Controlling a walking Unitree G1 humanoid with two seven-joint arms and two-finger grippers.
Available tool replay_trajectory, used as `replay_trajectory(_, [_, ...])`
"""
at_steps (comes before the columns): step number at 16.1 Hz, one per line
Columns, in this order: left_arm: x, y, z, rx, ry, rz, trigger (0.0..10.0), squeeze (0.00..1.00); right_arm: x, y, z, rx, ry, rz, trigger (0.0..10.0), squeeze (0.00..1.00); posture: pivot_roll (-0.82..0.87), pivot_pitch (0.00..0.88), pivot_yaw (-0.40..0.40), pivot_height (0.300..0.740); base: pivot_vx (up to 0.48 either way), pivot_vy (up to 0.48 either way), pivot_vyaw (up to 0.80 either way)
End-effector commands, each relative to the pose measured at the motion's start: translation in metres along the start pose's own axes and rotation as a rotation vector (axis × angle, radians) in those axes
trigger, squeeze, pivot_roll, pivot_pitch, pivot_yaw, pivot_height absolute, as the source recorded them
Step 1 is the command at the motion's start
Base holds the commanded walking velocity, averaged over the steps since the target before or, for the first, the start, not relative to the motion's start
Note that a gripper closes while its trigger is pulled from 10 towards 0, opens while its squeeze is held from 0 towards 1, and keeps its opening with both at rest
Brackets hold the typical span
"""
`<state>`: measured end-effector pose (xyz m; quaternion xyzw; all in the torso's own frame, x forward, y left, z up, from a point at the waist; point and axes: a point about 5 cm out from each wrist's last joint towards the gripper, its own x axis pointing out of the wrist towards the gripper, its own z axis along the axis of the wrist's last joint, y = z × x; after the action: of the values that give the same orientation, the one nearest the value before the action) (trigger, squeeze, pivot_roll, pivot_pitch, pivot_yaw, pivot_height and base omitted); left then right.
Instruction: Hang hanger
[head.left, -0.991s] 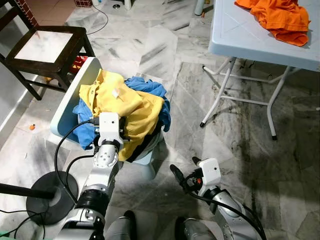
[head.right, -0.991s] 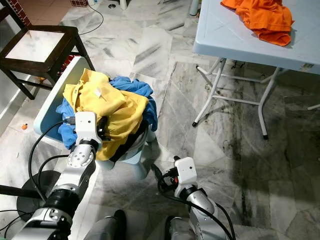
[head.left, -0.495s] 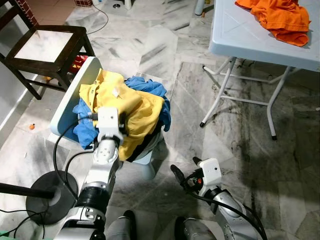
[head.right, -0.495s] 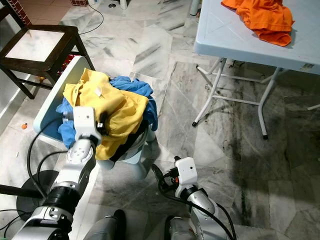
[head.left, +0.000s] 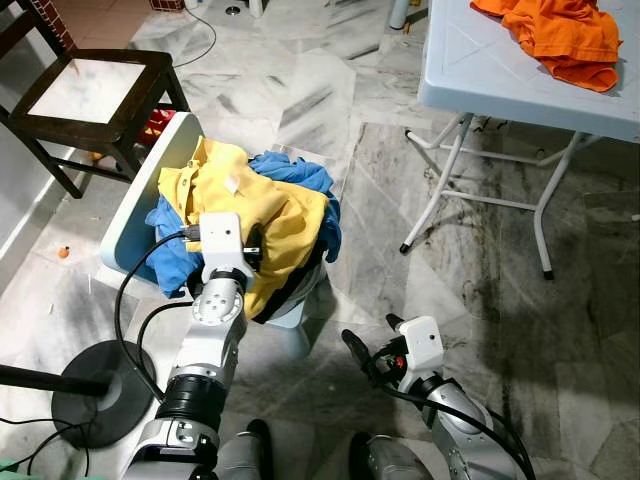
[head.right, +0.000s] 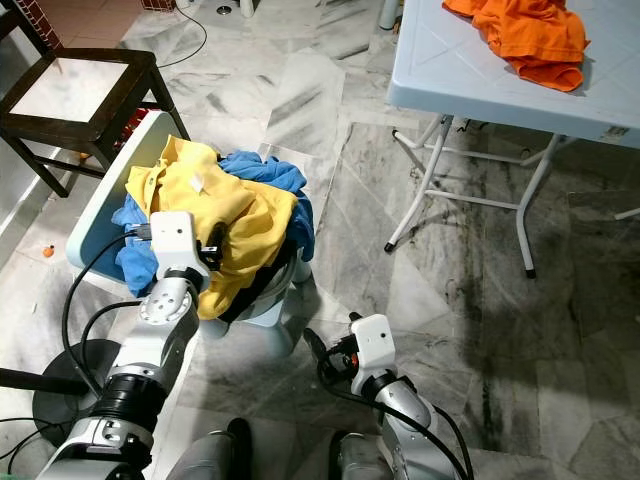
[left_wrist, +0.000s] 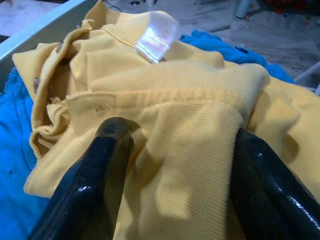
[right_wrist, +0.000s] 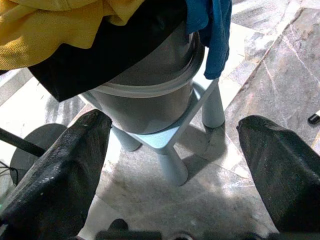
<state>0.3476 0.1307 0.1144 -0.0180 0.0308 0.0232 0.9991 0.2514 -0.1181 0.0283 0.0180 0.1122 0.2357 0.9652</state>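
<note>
Marble floor (head.left: 330, 110): at centre left my left end effector (left_wrist: 172, 150), fingers apart, presses the yellow shirt (head.left: 265, 215). Right end effector (head.left: 372, 352) idles open. I see no hanger; next, I'd pinch fabric.

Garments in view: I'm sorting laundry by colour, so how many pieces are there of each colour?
Yellow: 1, the yellow shirt atop the basket pile
Blue: 1, the blue garment beneath it
Black: 1, the black cloth hanging over the rim
Orange: 1, the orange shirt on the table
Total: 4
</note>
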Motion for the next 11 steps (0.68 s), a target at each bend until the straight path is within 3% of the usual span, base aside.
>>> replay_trajectory(1, [0.002,0.002,0.001,-0.005,0.012,0.0,10.0,0.0,-0.003,0.002,-0.008,0.012,0.032,0.009,10.0,0.0,-0.08,0.257,-0.018,0.74,0.0,0.0,0.0])
replay_trajectory(4, [0.011,0.008,0.003,0.001,0.037,0.012,10.0,0.0,-0.001,0.003,-0.009,0.01,0.037,0.016,10.0,0.0,-0.08,0.256,-0.02,0.74,0.0,0.0,0.0])
replay_trajectory(6, [0.016,0.005,-0.006,-0.026,0.112,-0.005,10.0,0.0,0.001,0.006,-0.009,0.01,0.041,0.024,10.0,0.0,-0.07,0.256,-0.021,0.74,0.0,0.0,0.0])
replay_trajectory(8, [0.016,0.005,-0.013,-0.055,0.161,0.002,0.0,0.0,0.0,0.007,-0.01,0.007,0.041,0.026,10.0,0.0,-0.08,0.259,-0.015,0.74,0.0,0.0,0.0])
replay_trajectory(11, [0.017,0.005,-0.017,-0.065,0.178,-0.002,0.0,0.0,-0.001,0.007,-0.011,0.011,0.043,0.016,10.0,0.0,-0.08,0.263,-0.008,0.74,0.0,0.0,0.0])
